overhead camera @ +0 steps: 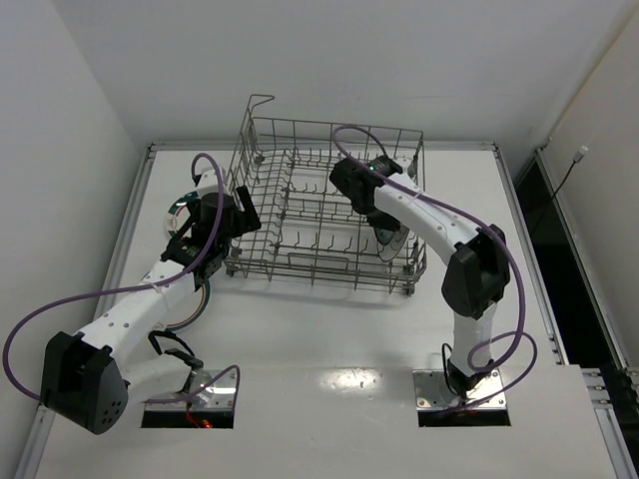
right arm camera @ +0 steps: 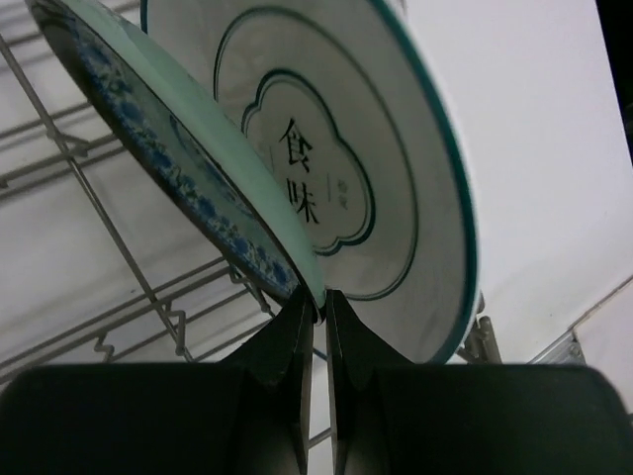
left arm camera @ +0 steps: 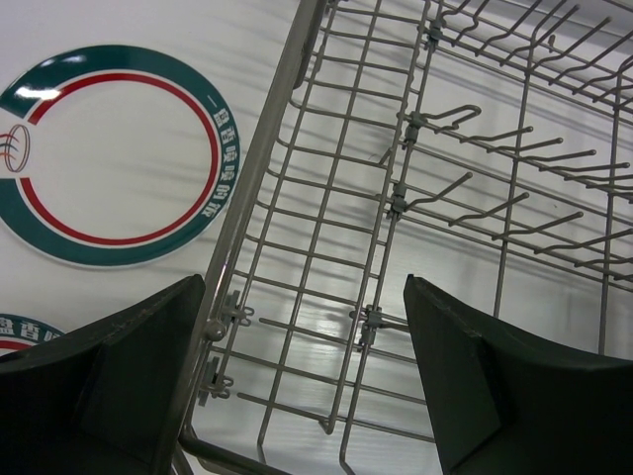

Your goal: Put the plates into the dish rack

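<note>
One plate stands on edge in the dish rack (overhead camera: 319,267): the pale plate (right arm camera: 396,198) with printed characters. The teal patterned plate is held close beside it by the right gripper. The pale plate leans between the tines. Two more lie flat on the table (overhead camera: 329,339), just beside the rack's left wall: the first banded plate (left arm camera: 109,153) in full view, the second banded plate (left arm camera: 18,332) showing only a strip of rim.

Right gripper (right arm camera: 318,307): jaws closed together, tips at the lower rim of the teal plate. The rim shows between them, pinched by the tips.

Left gripper (left arm camera: 305,287): jaws wide apart and empty, one finger on each side of the rack's left wall.

Probable hazards:
- A sideways move by the right arm could knock the teal plate against the pale one.
- Lowering or closing the left jaws here would strike or seize the wire wall, shifting the rack and rocking the standing plate.
- The flat plates offer little edge to grasp, so a shallow pinch may slip.
</note>
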{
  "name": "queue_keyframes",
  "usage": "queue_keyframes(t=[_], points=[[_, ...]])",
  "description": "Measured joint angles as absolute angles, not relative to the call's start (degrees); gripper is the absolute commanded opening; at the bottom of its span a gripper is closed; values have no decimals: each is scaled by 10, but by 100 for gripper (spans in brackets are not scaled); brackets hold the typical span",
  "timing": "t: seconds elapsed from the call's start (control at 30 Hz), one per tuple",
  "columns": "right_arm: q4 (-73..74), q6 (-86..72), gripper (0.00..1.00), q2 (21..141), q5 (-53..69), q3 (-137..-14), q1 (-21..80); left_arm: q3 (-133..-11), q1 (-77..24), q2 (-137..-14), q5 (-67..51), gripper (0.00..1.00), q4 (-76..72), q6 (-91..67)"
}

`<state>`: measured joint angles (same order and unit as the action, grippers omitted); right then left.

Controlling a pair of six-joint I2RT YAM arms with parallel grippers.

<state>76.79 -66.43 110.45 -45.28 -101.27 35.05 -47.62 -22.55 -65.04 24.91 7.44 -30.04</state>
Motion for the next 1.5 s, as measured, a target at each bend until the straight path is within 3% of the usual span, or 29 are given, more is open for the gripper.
queue_keyframes(t=[0.33,0.7,1.13,1.5], points=[[755,-649,0,1130,-383,-995,378,-475,-247,-648,280,79,83,-299],[818,-641,0,1144,-411,-1056,380,-470,-322,-617,406,82,110,-284],[785,-642,0,1075,-474,-1157,380,-460,-335,-616,446,82,110,-276],[781,-646,0,1089,-479,-1093,380,-456,-335,-616,447,82,110,-276]])
